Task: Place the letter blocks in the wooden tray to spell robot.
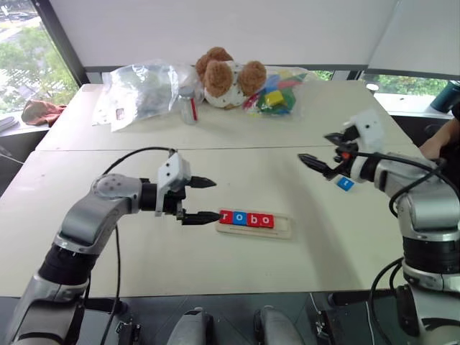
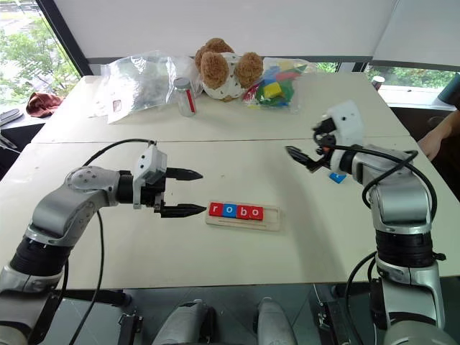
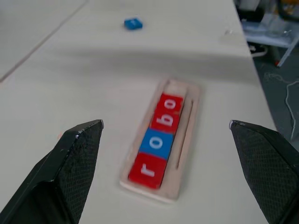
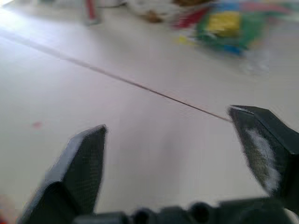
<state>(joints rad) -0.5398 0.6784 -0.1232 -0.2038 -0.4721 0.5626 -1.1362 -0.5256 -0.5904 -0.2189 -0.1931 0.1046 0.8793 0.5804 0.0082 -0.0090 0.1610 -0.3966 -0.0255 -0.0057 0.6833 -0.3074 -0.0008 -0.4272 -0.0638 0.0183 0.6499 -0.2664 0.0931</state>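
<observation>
The wooden tray (image 1: 282, 226) lies on the table in front of me, near the front edge. Four letter blocks sit in it, reading r (image 1: 226, 218), o (image 1: 240, 218), b (image 1: 253, 219), o (image 1: 266, 220); the right end slot is bare. One loose blue letter block (image 1: 346, 183) lies on the table to the right, just under my right arm. My left gripper (image 1: 215, 199) is open, pointing at the tray's left end and a little above the table. My right gripper (image 1: 314, 146) hovers open above the table, right of the tray, holding nothing.
At the table's far edge sit a teddy bear (image 1: 226, 75), a bag of coloured toy blocks (image 1: 277, 93), a clear plastic bag (image 1: 140, 90) and a small jar (image 1: 188, 106). A person's hand (image 1: 435, 147) rests at the right edge.
</observation>
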